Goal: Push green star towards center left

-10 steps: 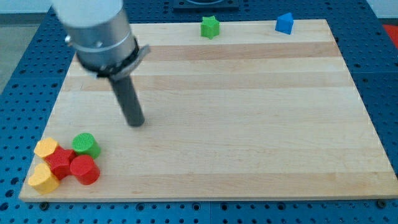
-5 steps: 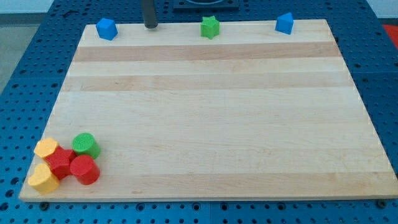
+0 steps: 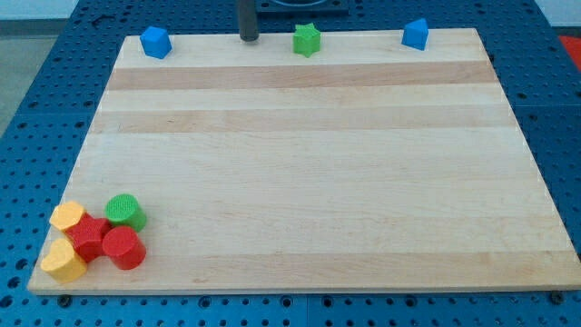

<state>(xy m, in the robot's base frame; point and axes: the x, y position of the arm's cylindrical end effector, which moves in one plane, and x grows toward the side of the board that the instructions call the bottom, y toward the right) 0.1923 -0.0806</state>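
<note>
The green star sits at the top edge of the wooden board, a little right of the middle. My tip is at the same top edge, left of the star with a clear gap between them. Only the lower end of the dark rod shows.
A blue block sits at the top left corner and another blue block at the top right. In the bottom left corner a green cylinder, a red cylinder, a red star-like block and two yellow blocks are clustered.
My tip has gone from the board's left-middle up to the top edge, then slid right towards the green star. The blue block at top left is uncovered. No block has moved.
</note>
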